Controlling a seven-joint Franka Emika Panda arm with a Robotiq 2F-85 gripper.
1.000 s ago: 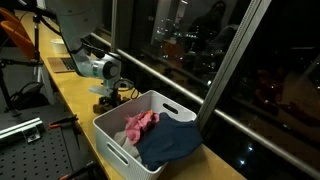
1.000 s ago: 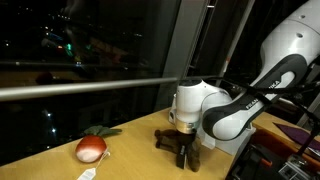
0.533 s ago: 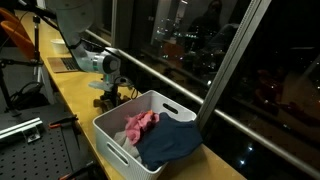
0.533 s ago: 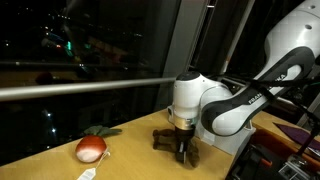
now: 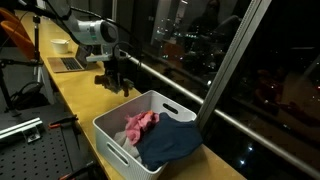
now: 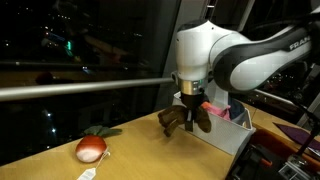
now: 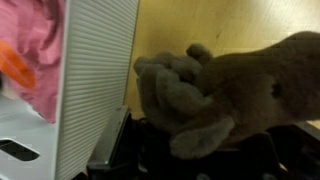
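gripper (image 6: 190, 108) clamped fully together on a brown plush toy (image 6: 182, 119); the toy's soft body bunches out to both sides of the fingers and hangs below them; in both exterior views the toy (image 5: 117, 82) looks lifted clear of the wooden counter (image 5: 72, 95), gripper (image 5: 118, 72) pointing down at a tilt; wrist view filled by the toy (image 7: 235, 95), limbs folded over each other, dark finger parts along the bottom edge; contact between pads and fabric hidden under the plush.

toy sits just beside the white slatted basket (image 5: 112, 141), outside it, off one short end; in the wrist view the ribbed basket wall (image 7: 95, 90) stands upright right next to the toy, not clearly touching; the basket (image 6: 236, 132) shows behind the arm in an exterior view.

inside the basket: pink cloth (image 5: 140, 123) crumpled at the middle, dark blue cloth (image 5: 172, 141) spilling over the far rim; the pink cloth (image 7: 35, 40) and an orange scrap (image 7: 10, 66) show past the wall in the wrist view.

on the counter (image 6: 135, 152), well apart from the toy: a red onion-like ball (image 6: 91, 149) with a green leaf (image 6: 106, 131) behind it; dark window glass behind everything.
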